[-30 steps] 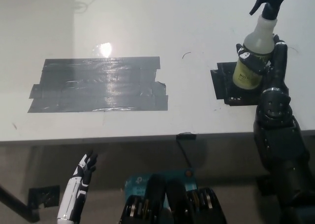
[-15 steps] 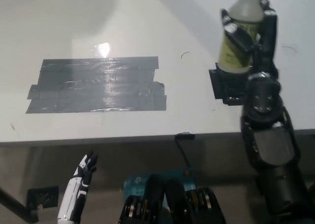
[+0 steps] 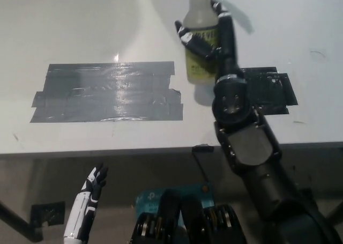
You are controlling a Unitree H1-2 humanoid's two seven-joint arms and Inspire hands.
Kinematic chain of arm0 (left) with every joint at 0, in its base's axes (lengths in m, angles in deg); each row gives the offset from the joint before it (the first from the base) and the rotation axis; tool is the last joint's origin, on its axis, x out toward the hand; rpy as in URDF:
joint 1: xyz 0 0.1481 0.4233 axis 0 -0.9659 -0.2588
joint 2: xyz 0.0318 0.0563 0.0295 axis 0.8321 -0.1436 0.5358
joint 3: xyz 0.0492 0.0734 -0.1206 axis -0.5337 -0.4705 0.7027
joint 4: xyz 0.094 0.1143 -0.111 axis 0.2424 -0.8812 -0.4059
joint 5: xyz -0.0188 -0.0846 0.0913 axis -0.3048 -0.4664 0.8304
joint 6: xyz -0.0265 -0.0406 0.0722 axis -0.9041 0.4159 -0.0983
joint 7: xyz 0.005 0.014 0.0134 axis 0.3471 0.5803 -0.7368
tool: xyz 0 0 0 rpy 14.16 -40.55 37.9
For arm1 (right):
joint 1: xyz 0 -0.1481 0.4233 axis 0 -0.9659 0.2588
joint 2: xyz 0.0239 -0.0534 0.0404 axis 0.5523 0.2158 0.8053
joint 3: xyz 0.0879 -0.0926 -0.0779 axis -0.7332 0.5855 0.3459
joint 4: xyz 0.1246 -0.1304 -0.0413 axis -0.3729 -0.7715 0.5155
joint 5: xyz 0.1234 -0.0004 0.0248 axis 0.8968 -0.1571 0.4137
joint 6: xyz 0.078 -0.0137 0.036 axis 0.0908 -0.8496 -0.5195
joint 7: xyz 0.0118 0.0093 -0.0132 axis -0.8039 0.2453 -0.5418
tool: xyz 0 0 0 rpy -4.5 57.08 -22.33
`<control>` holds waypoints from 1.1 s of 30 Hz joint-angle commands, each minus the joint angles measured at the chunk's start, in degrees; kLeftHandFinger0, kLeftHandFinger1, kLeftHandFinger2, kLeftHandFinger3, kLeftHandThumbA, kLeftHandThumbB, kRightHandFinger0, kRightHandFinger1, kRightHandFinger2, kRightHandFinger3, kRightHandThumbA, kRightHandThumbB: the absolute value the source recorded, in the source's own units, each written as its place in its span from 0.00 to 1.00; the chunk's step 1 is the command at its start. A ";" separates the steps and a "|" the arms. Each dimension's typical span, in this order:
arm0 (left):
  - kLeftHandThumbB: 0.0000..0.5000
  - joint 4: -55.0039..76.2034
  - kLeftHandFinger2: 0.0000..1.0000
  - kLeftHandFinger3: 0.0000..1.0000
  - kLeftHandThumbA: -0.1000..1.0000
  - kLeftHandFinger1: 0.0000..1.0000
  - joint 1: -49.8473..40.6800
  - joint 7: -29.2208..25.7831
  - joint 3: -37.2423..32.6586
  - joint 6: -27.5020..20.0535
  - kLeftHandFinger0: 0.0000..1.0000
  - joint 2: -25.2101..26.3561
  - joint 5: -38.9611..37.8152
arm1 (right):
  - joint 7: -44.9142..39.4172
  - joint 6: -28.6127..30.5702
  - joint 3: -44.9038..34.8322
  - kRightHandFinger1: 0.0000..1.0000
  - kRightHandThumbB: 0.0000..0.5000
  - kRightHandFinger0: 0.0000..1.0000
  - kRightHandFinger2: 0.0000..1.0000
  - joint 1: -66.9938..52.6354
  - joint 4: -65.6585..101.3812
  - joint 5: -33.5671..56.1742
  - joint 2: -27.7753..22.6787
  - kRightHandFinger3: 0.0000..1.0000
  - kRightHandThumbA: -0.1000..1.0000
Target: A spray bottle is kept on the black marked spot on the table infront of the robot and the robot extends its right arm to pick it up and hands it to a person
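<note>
A translucent spray bottle (image 3: 199,40) with a yellow-green label is held off the table in my black right hand (image 3: 211,37), which is shut around its body. Its top runs out of the picture's upper edge, so the trigger head is hidden. The hand and bottle hover above the white table (image 3: 134,19), left of the small black marked spot (image 3: 268,91), which now lies bare. My white left hand (image 3: 88,193) rests low at the lower left, below the table's front edge, with fingers apart and nothing in it.
A large patch of dark grey tape (image 3: 107,91) covers the table's left middle. The table's front edge (image 3: 161,147) runs across the picture. A small black clip (image 3: 202,147) sits on that edge.
My right hand has lifted the spray bottle off the black spot and carried it up and to the left. The spot is now uncovered. The left hand has not moved.
</note>
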 commanded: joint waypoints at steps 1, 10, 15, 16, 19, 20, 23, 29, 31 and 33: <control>0.52 1.20 1.00 1.00 1.00 1.00 0.29 -0.08 -0.62 -1.17 1.00 0.81 0.57 | 2.03 7.24 0.02 0.34 0.30 0.00 0.71 7.34 -3.14 -0.11 1.61 0.76 0.00; 0.55 1.74 1.00 1.00 1.00 1.00 0.14 0.21 -0.96 -0.67 1.00 0.86 0.30 | 5.00 7.41 -0.64 0.89 0.31 0.59 0.81 9.86 -12.56 -0.15 2.12 0.82 0.00; 0.58 1.91 1.00 1.00 1.00 1.00 0.54 0.25 -1.22 0.01 1.00 1.06 0.79 | 4.91 8.66 -0.77 0.14 0.28 0.00 0.54 11.31 -14.57 0.24 1.69 0.82 0.00; 0.57 1.95 1.00 1.00 1.00 1.00 0.57 0.24 -1.23 0.10 1.00 1.08 0.77 | 4.78 8.83 -0.87 0.17 0.28 0.00 0.60 11.47 -14.66 0.43 1.68 0.81 0.00; 0.58 2.13 1.00 1.00 1.00 1.00 0.71 0.20 -1.28 0.49 1.00 1.11 0.75 | 4.12 8.49 -1.35 0.34 0.36 0.03 0.76 11.78 -14.34 1.15 1.61 0.78 0.00; 0.58 2.17 1.00 1.00 1.00 1.00 0.72 0.21 -1.30 0.55 1.00 1.10 0.73 | 3.98 8.19 -1.49 0.34 0.37 0.05 0.73 11.81 -14.23 1.33 1.60 0.74 0.00; 0.60 2.21 1.00 1.00 1.00 1.00 0.80 0.15 -1.35 0.70 1.00 1.13 0.75 | 2.75 8.09 -2.19 0.39 0.43 0.13 0.66 11.81 -14.23 2.47 1.52 0.67 0.10; 0.64 2.45 1.00 1.00 1.00 1.00 1.07 0.16 -1.59 1.30 1.00 1.36 1.03 | -6.49 6.99 -2.81 1.00 0.82 0.84 1.00 10.38 -11.94 6.01 0.38 1.00 0.61; 0.64 2.44 1.00 1.00 1.00 1.00 1.11 0.19 -1.66 1.11 1.00 1.45 0.91 | -7.93 8.08 -2.69 1.00 0.85 1.00 1.00 10.03 -11.74 6.44 0.13 1.00 0.68; 0.65 2.35 1.00 1.00 1.00 1.00 1.24 0.07 -1.71 0.78 1.00 1.56 1.07 | -10.75 8.23 -2.21 1.00 0.98 1.00 1.00 9.56 -10.97 6.99 -0.45 1.00 0.79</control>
